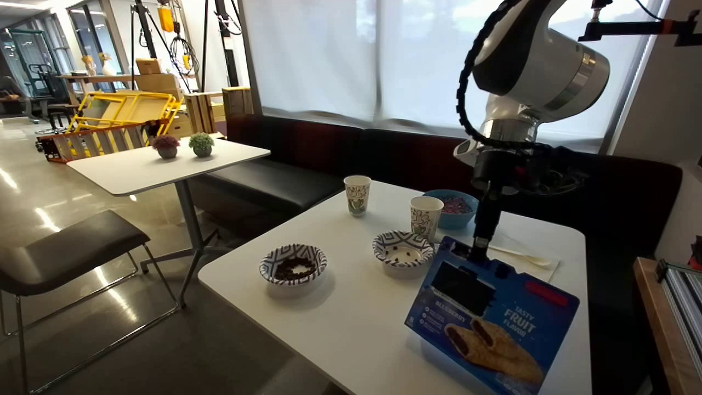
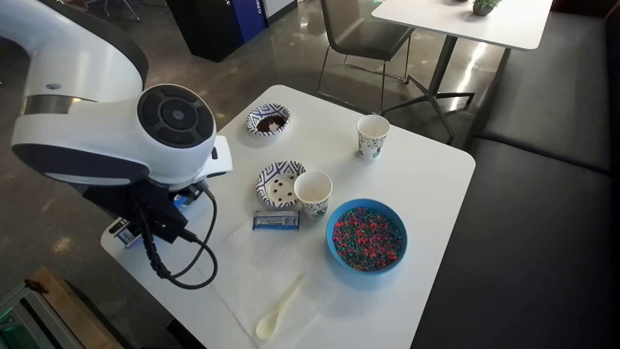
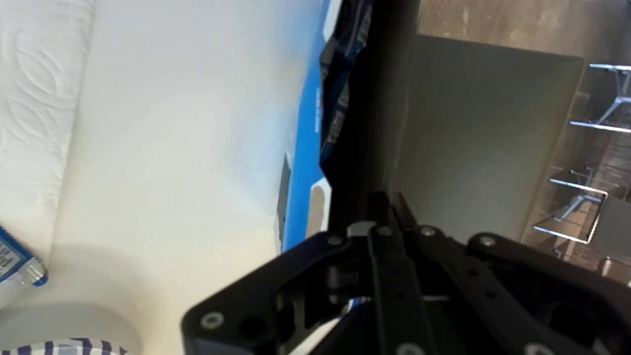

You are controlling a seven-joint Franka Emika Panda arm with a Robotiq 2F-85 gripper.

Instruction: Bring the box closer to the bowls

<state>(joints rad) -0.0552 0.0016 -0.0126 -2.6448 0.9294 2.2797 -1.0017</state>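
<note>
The blue box [image 1: 504, 329] shows in an exterior view, tilted at the table's near right, printed face forward. Its blue side [image 3: 303, 148] and dark interior show in the wrist view. In an exterior view it is mostly hidden behind the arm, with a corner [image 2: 127, 236] visible. My gripper [image 1: 480, 249] is shut on the box's upper edge; its fingertips [image 3: 387, 207] pinch a thin panel. I cannot tell whether the box touches the table. Two patterned bowls [image 1: 293, 250] [image 1: 403, 238] stand left of the box, also visible in an exterior view [image 2: 264, 110] [image 2: 271, 173].
Two paper cups [image 1: 357, 192] [image 1: 425, 216] stand beyond the bowls, one touching or close to a bowl. A blue bowl [image 1: 449, 220] of colorful bits stands behind them. A wrapped bar [image 2: 276, 221], a napkin [image 2: 252, 271] and a spoon [image 2: 271, 322] lie on the table.
</note>
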